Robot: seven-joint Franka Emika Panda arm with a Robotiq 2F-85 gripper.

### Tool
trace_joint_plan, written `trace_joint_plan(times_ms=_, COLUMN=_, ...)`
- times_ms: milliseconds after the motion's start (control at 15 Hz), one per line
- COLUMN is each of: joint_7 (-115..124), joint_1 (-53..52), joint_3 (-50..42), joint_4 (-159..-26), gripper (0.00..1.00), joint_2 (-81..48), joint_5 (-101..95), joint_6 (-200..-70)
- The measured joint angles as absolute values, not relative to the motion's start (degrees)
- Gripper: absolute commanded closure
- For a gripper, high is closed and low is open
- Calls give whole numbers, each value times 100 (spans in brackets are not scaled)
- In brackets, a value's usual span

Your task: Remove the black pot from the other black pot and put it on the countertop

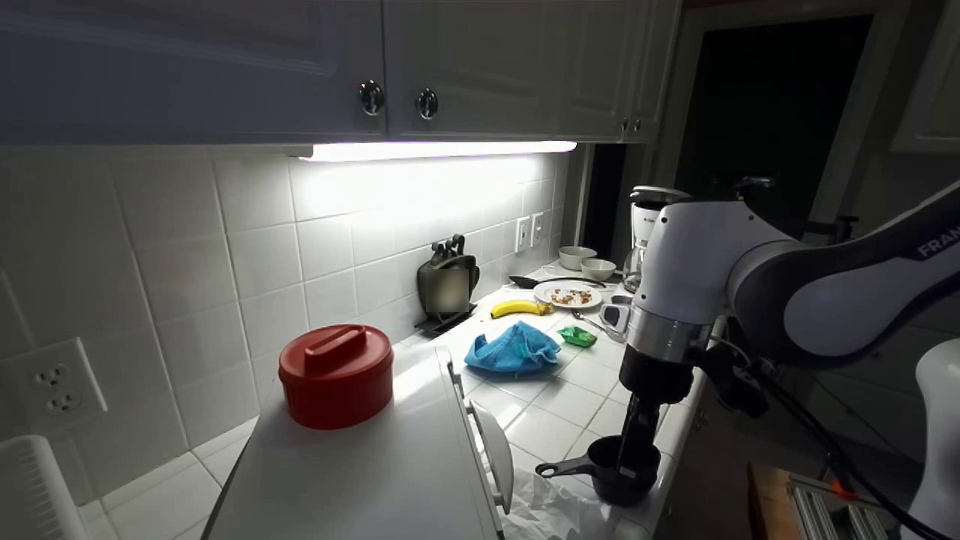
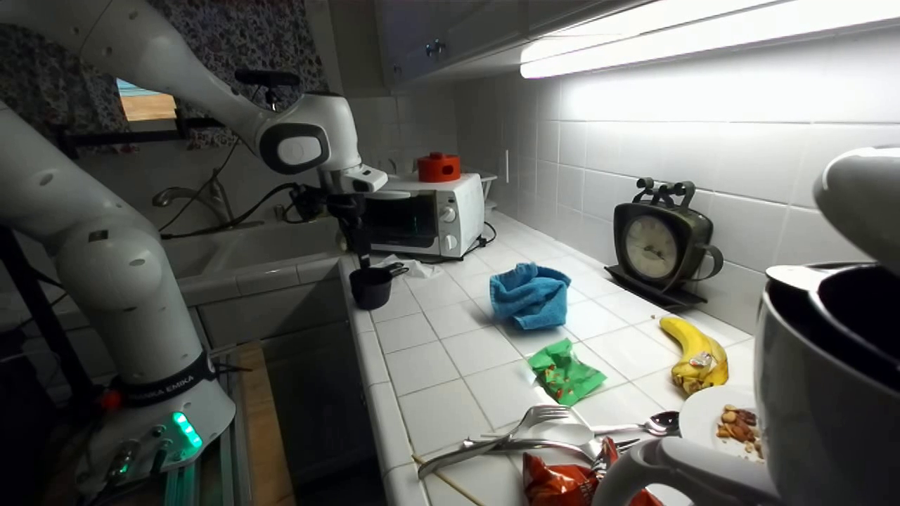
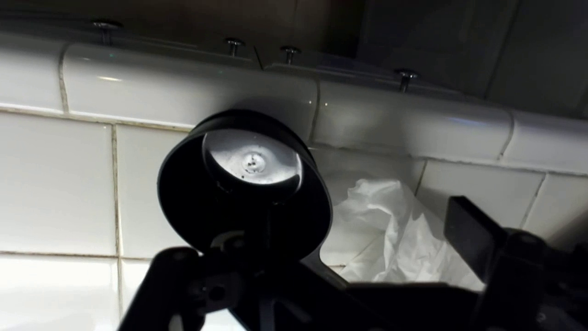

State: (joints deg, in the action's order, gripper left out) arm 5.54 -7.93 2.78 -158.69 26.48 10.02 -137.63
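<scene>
A black pot (image 1: 624, 491) with a ring-ended handle is at the countertop's front edge. It also shows in an exterior view (image 2: 371, 289) and in the wrist view (image 3: 317, 197). In the wrist view its inside has a shiny, light-reflecting round patch. I cannot tell whether a second pot is nested in it. The countertop (image 2: 422, 351) is pale and tiled; it also shows in the wrist view (image 3: 55, 184). My gripper (image 3: 353, 227) points down at the pot, fingers wide apart. One finger is above the pot; the other is outside, beyond the handle side. Dark shapes hide any contact.
A white toaster oven (image 1: 390, 472) with a red lidded container (image 1: 337, 382) stands beside the pot. A crumpled white bag (image 3: 395, 230) lies near the handle. A blue cloth (image 2: 531, 295), green packet (image 2: 566, 372), banana (image 2: 696, 351) and cutlery (image 2: 534, 436) lie farther along.
</scene>
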Motion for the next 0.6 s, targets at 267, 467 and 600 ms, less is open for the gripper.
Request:
trace_joint_plan(times_ms=267, joint_7=399, joint_1=-794, joint_3=282, joint_4=-15870, gripper=54, joint_2=2475, joint_5=1002, joint_6=-13616)
trace_joint_plan(times_ms=467, joint_7=342, joint_1=-793, joint_3=284, joint_4=-15870, gripper=74, joint_2=2370, joint_5=999, joint_6=-13606)
trace_joint_plan(times_ms=600, joint_7=328, joint_1=-783, joint_3=284, joint_4=-15869, gripper=88, joint_2=2328, joint_5=994, joint_6=-13606)
